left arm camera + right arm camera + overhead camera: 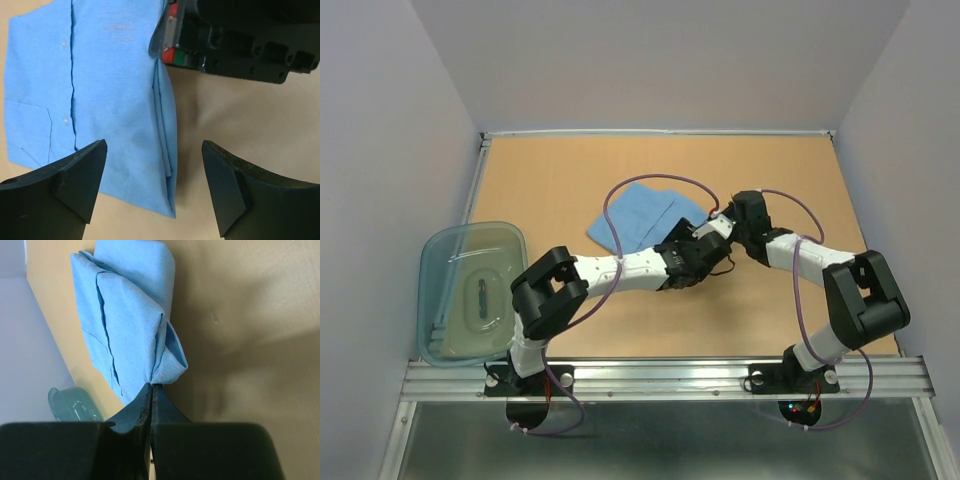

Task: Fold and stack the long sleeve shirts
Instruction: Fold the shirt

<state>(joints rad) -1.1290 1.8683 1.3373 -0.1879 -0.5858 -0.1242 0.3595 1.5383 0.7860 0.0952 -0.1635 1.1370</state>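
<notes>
Left gripper [154,147] stands wide open and holds nothing, its two fingers set to either side of one folded edge of the long sleeve shirt [110,90]. The right gripper [151,390] is closed tight, pinching a peaked fold at that same edge. The light blue shirt lies folded near the middle of the tabletop [550,170], button placket and pocket upward. The right gripper's black body crowds in just beyond the left one's fingers, and a clear bluish plastic tub [450,265] sits well apart at the near left corner. From above, both wrists cover the shirt's near edge, purple cables [797,290] loop over it, and the pale thing in the tub is unclear. Plain grey walls [650,60] box the wood-toned surface, with a metal rail [670,378] along the front.
</notes>
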